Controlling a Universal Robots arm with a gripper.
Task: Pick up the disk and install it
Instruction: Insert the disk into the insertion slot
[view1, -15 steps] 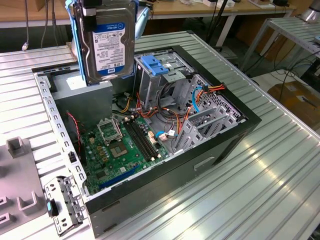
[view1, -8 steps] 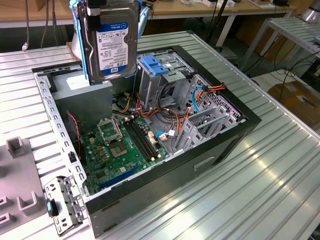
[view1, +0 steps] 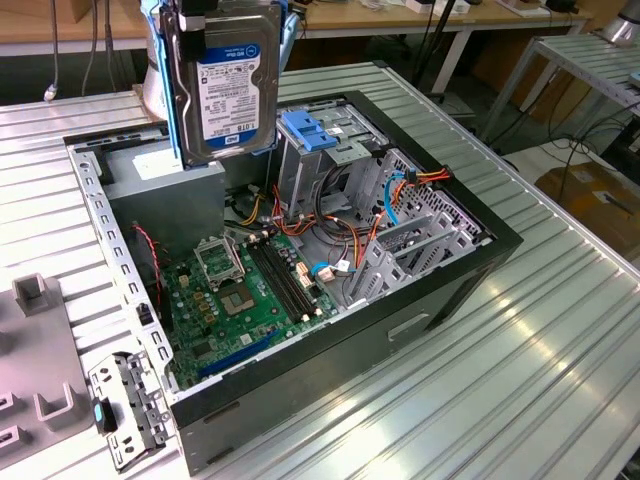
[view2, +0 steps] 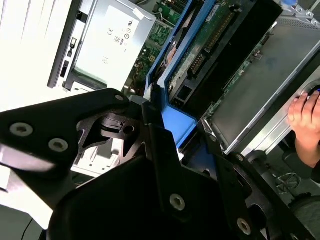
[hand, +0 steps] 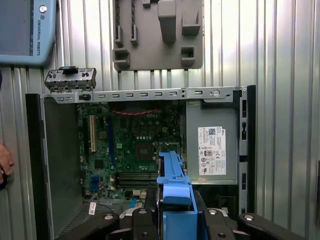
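The flat silver metal disk, with its blue-and-white label and blue plastic carrier, hangs upright in the upper left of the exterior view, above the open black computer case and clear of everything inside it. The black gripper is clamped across the disk and its carrier, one finger on each side.

The hold is across the disk's full thickness, but only at its upper end, so in my judgement the disk could tilt or slip if it is knocked. The grey metal drive cage with its blue plastic latch stands just beside it, towards the centre of the frame. Loose orange, red and blue cables lie near the cage above the green motherboard. They could snag a corner of the carrier, and an entry out of line with the cage could jam it.

A person's hand rests on the case's edge in the second wrist view, close enough to be at risk.

The case lies on a ribbed silver metal tabletop beside a grey moulded fixture plate. Wooden workbenches line the room behind.
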